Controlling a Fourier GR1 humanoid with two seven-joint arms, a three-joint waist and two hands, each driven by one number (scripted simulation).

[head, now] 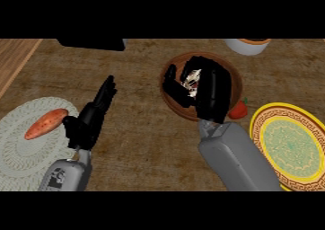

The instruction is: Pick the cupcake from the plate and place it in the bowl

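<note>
Cupcake [192, 80] over the bowl [182, 109]

Our right hand [206, 87] curls round it; release high and it may tip out; left hand [92, 117] straight-fingered.

No text, label, brand or number can be read anywhere in the head view. The only marking that looks like a sign is a small dark patch on the grey left forearm [62, 176], near the lower edge, and it is too small to read. The yellow plate [311, 148] carries only a ring ornament, not letters.
</note>
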